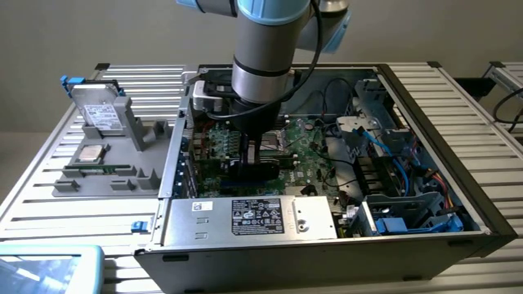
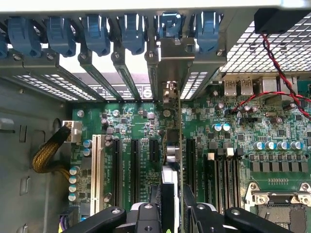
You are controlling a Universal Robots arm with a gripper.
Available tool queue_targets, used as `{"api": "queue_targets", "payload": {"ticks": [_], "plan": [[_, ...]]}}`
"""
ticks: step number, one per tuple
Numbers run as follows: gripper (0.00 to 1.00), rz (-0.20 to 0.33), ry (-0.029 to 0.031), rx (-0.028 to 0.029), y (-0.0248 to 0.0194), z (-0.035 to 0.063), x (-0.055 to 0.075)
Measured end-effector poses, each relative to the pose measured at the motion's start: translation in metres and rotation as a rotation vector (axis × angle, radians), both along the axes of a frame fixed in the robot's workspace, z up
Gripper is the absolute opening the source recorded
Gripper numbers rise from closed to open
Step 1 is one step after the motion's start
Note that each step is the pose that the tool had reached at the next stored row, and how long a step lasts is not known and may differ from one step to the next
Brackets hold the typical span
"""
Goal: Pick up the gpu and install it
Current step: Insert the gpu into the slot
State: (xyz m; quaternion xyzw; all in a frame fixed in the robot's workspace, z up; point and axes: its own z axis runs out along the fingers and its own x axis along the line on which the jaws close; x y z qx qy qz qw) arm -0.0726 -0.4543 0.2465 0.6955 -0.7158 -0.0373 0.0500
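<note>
The gpu (image 2: 179, 145) stands on edge over the green motherboard (image 2: 141, 121), seen edge-on as a thin green board with a black cooler on one side. Its silver end bracket (image 2: 176, 56) lines up with the rear slot openings of the case. My gripper (image 2: 175, 221) is shut on the gpu, one black finger on each face. In the exterior view the gripper (image 1: 258, 160) reaches down inside the open computer case (image 1: 425, 92), holding the dark card (image 1: 266, 170) just above the board's expansion slots.
Blue slot latches (image 2: 97, 29) line the rear wall. Red and black wires (image 2: 286, 92) and the CPU socket (image 2: 282, 204) lie beside the slots. A power supply (image 1: 253, 217) fills the case front. A grey fixture (image 1: 106, 165) on the exterior view's left holds a hard drive (image 1: 102, 113).
</note>
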Motion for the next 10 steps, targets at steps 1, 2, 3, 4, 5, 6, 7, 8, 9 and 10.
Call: {"api": "queue_targets", "payload": {"ticks": [1, 2, 3, 4, 5, 6, 7, 8, 9, 10], "plan": [[0.29, 0.000, 0.0000, 0.0000, 0.0000, 0.0000, 0.0000], [0.29, 0.000, 0.0000, -0.0002, 0.0000, 0.0000, 0.0000], [0.29, 0.000, 0.0000, -0.0007, 0.0000, 0.0000, -0.0001], [0.29, 0.000, 0.0003, -0.0013, 0.0000, -0.0001, -0.0001], [0.29, 0.000, 0.0008, -0.0018, 0.0000, 0.0000, -0.0004], [0.29, 0.000, 0.0013, -0.0022, 0.0000, 0.0000, -0.0005], [0.29, 0.000, 0.0020, -0.0025, 0.0000, -0.0001, -0.0005], [0.29, 0.000, 0.0025, -0.0031, 0.0000, -0.0001, -0.0006], [0.29, 0.000, 0.0031, -0.0036, 0.0000, -0.0003, -0.0007], [0.29, 0.000, 0.0033, -0.0037, 0.0000, -0.0003, -0.0007]]}}
